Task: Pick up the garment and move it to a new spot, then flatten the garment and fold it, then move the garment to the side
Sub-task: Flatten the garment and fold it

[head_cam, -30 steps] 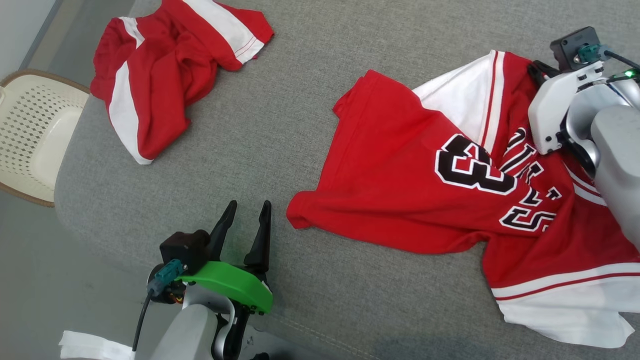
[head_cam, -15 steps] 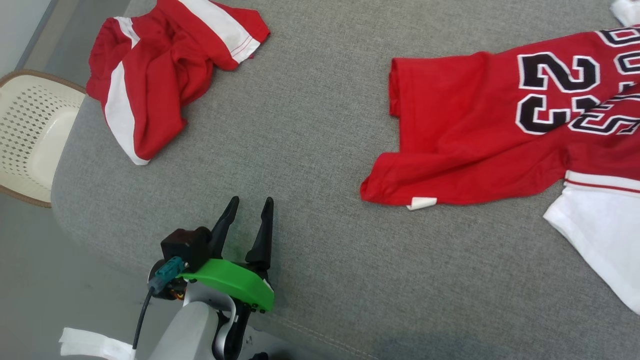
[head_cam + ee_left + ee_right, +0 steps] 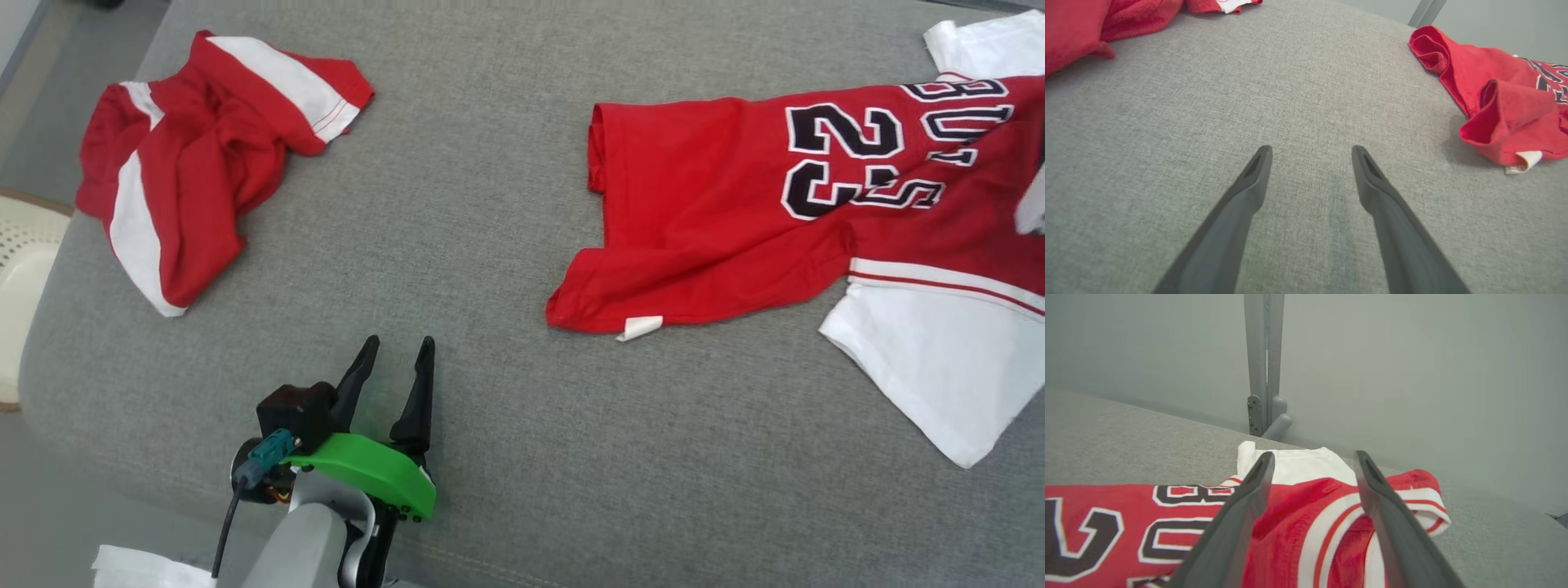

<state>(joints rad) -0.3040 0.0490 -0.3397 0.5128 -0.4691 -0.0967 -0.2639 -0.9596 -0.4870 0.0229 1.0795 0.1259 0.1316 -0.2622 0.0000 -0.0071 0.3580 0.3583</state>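
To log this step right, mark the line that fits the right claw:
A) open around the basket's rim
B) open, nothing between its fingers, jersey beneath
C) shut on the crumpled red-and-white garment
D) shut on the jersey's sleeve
B: in the right wrist view the right claw has its two fingers spread wide with no cloth pinched, and the jersey lies on the grey cushion below them.

the red basketball jersey point(image 3: 718, 220) with white sleeves and a black 23 lies spread out, bit rumpled, at the right of the grey fabric cushion point(image 3: 490, 204)
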